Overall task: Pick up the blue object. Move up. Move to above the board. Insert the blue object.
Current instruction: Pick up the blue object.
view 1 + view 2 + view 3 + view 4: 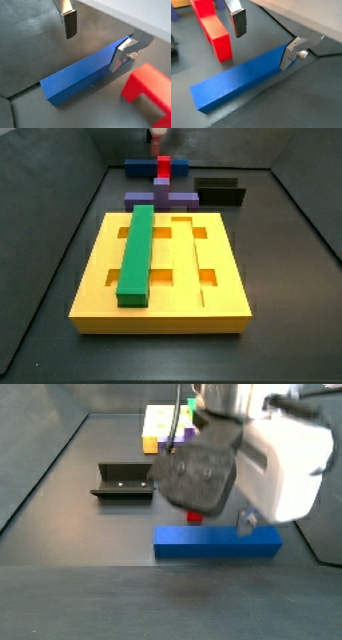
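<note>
The blue object is a long royal-blue bar lying flat on the dark floor; it shows in both wrist views and both side views. My gripper is open and low over one end of the bar. One finger is in the air above that end, and it also shows in a side view. The other finger hangs over bare floor beside the bar. Nothing is held. The board is a yellow slab away from the bar, with a green bar in one groove.
A red block stands close beside the blue bar. A purple cross-shaped block lies between the board and the bar. The fixture stands to one side. Dark walls enclose the floor.
</note>
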Controlling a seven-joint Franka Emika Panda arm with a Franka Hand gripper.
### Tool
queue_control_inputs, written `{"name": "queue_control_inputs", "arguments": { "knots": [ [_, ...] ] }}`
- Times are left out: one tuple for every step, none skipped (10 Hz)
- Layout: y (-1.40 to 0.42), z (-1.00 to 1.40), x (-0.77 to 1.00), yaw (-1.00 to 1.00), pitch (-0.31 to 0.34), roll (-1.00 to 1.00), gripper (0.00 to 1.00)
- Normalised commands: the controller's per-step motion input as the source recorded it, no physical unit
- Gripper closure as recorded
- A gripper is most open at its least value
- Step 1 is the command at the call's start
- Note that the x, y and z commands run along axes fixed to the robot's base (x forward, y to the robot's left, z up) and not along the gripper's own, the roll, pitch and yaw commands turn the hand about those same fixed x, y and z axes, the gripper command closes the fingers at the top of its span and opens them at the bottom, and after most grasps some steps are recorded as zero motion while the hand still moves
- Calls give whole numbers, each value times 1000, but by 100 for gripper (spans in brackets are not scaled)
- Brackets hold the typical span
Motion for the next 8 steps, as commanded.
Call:
{"name": "queue_control_inputs", "arguments": {
  "knots": [
    [197,-377,-194,-486,-84,-347,0],
    [134,-297,-157,-497,-119,-389,0],
    [149,-229,-80,-474,-121,-423,0],
    [209,-226,0,-446,-76,-394,0],
    [131,-169,0,-434,-51,-196,0],
    [74,-203,0,-334,-56,-89,0],
    [0,-211,0,-229,-46,0,0],
    [-11,-223,69,-157,-24,0,0]
  ]
}}
